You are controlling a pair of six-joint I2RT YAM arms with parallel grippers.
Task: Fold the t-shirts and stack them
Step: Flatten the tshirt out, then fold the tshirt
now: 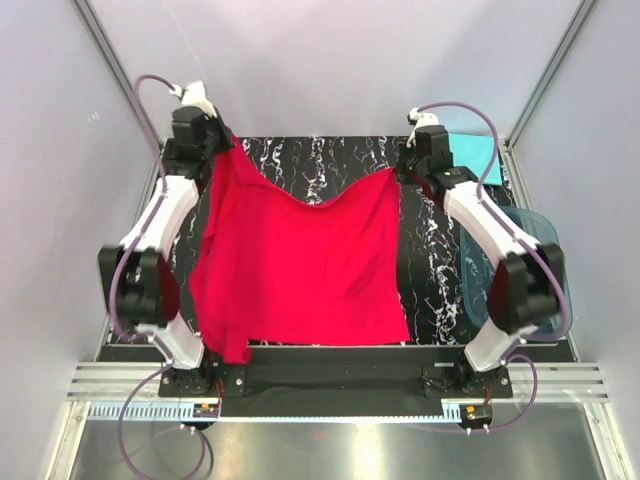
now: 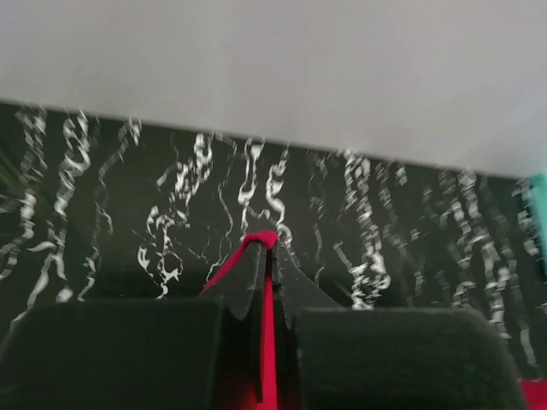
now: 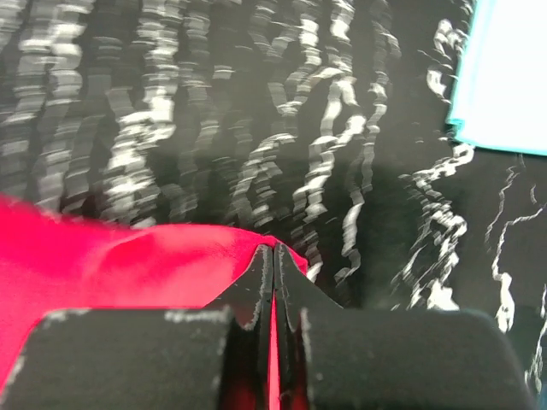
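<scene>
The red t-shirt (image 1: 300,265) hangs spread between both tools over the middle of the black, white-veined desk (image 1: 300,160). From above, we see its two far corners lifted. The corner at about 11 o'clock is pinched by the left tool (image 1: 222,148), and the corner at about 1 o'clock is pinched by the right tool (image 1: 403,172). Between them the top edge sags in a shallow curve.

From that edge the cloth slopes down toward 6 o'clock. Its lower edge lies along the near side of the desk, and a bunched fold hangs at about 7 o'clock, just beside the left arm's base.

In the left wrist view we find the jaws pressed together on a thin strip of red cloth, which peeks over the tips at 12 o'clock. In the right wrist view the jaws are likewise clamped on red fabric, and the rest of the shirt spreads away toward 9 o'clock.

The turquoise t-shirt (image 1: 478,152) lies flat on the far right corner of the desk, at about 1 o'clock and just beyond the right tool, apart from the red one. A translucent blue tub (image 1: 530,250) sits at about 3 o'clock on the desk's right edge, partly hidden by the right arm.
</scene>
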